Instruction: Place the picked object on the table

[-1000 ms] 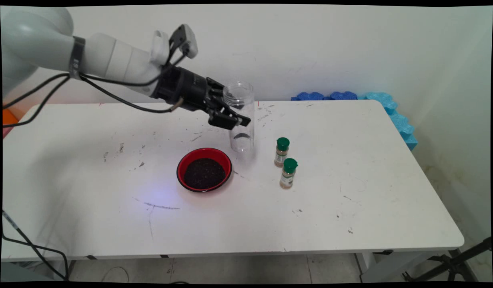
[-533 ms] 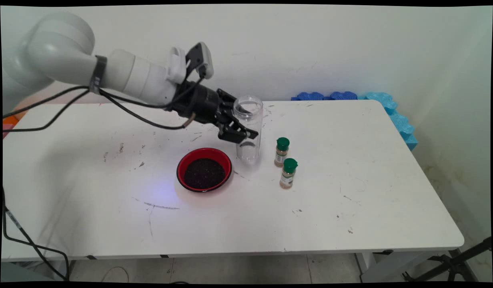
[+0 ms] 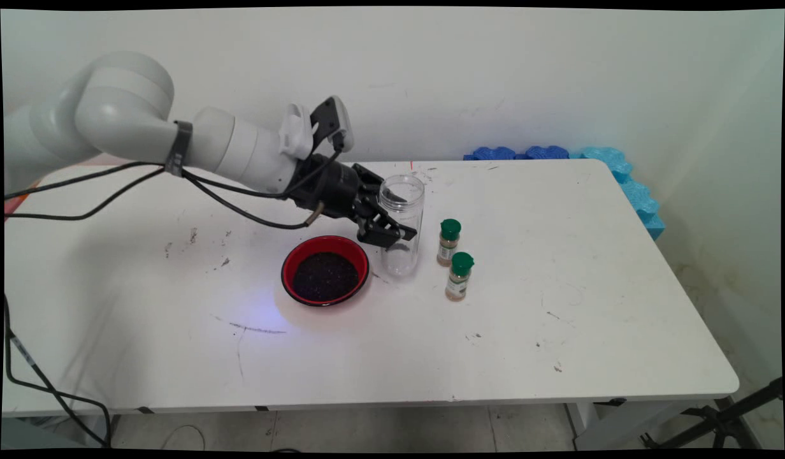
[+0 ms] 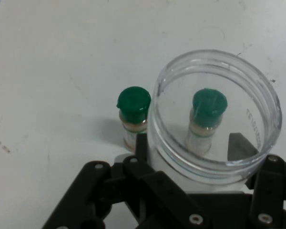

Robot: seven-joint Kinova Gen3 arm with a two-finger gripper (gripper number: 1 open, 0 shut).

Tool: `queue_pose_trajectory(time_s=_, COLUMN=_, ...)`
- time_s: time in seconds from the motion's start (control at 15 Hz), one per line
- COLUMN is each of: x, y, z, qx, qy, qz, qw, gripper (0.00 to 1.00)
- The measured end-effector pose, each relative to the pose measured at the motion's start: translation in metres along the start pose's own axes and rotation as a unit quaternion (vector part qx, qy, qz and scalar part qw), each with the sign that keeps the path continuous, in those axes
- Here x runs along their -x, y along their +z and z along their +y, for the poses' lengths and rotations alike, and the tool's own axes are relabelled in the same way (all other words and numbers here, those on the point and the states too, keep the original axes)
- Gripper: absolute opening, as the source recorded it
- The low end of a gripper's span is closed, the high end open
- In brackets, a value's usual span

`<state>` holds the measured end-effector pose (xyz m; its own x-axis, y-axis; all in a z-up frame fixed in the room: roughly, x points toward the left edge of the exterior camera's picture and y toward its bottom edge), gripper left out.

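Observation:
My black gripper [image 3: 392, 231] is shut on a clear, empty plastic jar [image 3: 401, 224], holding it upright by its middle. The jar's base is at or just above the white table [image 3: 558, 268]; I cannot tell if it touches. A red bowl [image 3: 325, 269] filled with dark grains sits just left of the jar. Two small spice bottles with green caps [image 3: 448, 242] [image 3: 459, 276] stand to the jar's right. In the hand view the jar [image 4: 214, 119] fills the space between the fingers [image 4: 144, 145], and both spice bottles [image 4: 133, 116] [image 4: 207, 119] show beyond it, one seen through the jar.
Blue foam pieces [image 3: 596, 166] lie along the table's far right corner against the wall. Black cables [image 3: 112, 197] hang from the arm over the table's left side. Open tabletop stretches to the right and toward the near edge.
The gripper carried the jar down and to the right, toward the near side, bringing it low beside the red bowl. The bowl and spice bottles stayed put.

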<state>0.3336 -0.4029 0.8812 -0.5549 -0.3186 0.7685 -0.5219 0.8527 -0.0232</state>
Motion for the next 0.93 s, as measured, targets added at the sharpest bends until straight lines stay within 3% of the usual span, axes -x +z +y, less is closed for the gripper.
queue_pose_trajectory(time_s=0.93, x=0.025, y=0.030, z=0.008, qx=-0.007, qy=-0.048, qz=0.004, qw=0.9988, gripper=0.00)
